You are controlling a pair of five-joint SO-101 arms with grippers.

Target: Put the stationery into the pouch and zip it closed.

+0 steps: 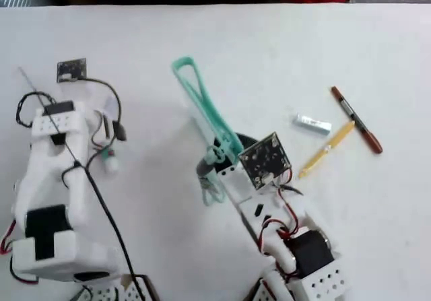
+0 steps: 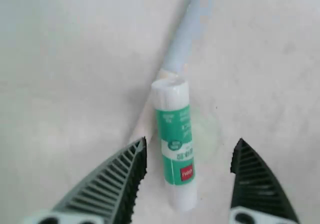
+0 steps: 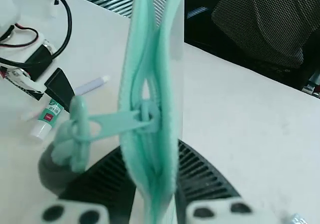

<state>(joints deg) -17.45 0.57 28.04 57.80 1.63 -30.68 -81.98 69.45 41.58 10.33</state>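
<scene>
The left arm and the right arm are being shown as white, blocky printed shells, with black servo blocks being set into them. A small dark circuit board is being carried at the left wrist, and a second board, studded with tiny parts, at the right. Black cables are being trailed along the left arm, and red wires are being looped over the right. On the left gripper, dark ribbed fingers tapering to points are being borne on white mounts pierced with round holes. On the right gripper, black ribbed pads are being borne likewise.
</scene>
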